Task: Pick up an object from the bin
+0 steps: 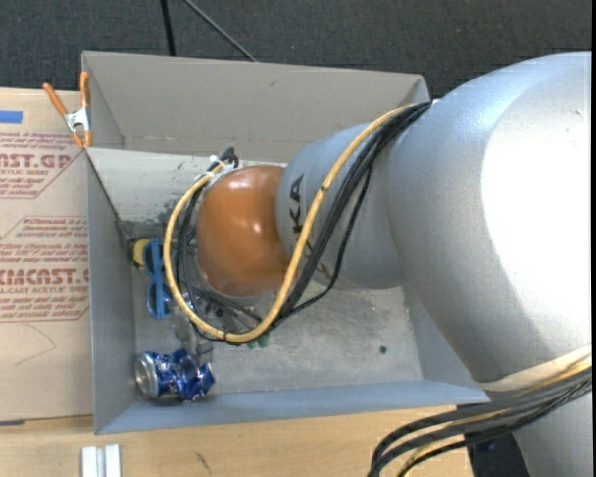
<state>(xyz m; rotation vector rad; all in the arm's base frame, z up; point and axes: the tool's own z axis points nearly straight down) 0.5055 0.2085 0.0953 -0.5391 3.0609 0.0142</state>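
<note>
Tool (193, 334) low at bin's (278, 92) left, open or closed unclear, near crushed blue-and-silver can (174, 376).

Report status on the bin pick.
Claw low, left side of bin. Crushed blue can in near-left corner, close by. Blue-yellow piece against left wall. Wrist cables crowd it.
</note>
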